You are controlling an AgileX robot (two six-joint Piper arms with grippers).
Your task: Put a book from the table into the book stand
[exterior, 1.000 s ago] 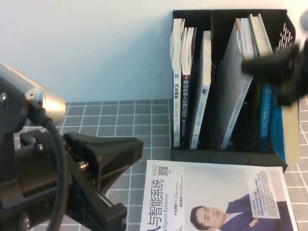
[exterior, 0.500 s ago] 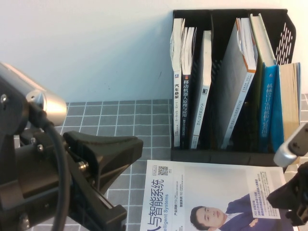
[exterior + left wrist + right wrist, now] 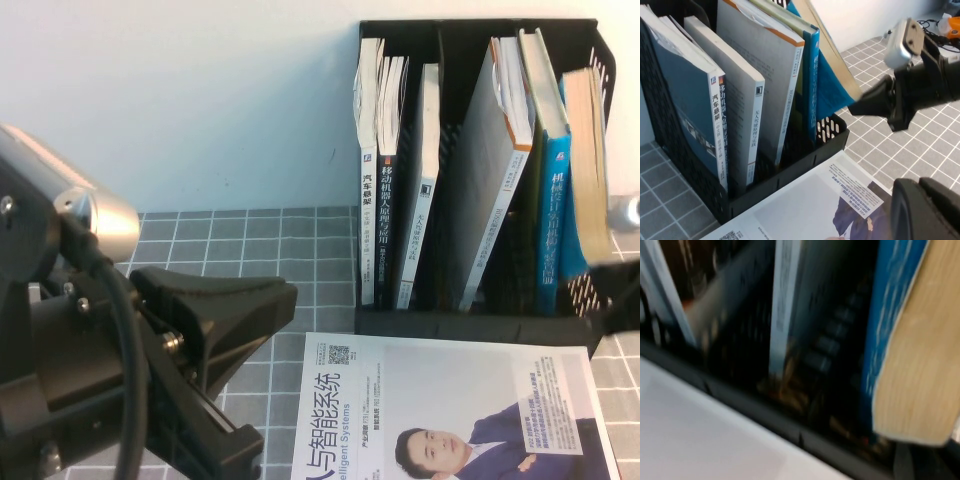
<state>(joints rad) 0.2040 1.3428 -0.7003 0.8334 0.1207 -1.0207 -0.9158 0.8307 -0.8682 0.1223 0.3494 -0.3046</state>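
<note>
Book tilted in book stand far-right slot, right gripper just beside, grip unclear; left gripper open, empty over grid-cloth table.

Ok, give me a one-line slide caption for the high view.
Book leaning in the book stand's right slot; left hand parked high, right hand barely visible at the right edge.

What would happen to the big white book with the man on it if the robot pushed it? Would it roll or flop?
The white book lies flat on the table, so it would probably slide, not roll. Its thin paperback look suggests it might bend if lifted by one edge. The left gripper sits beside it; the right gripper is near the book stand.
</note>
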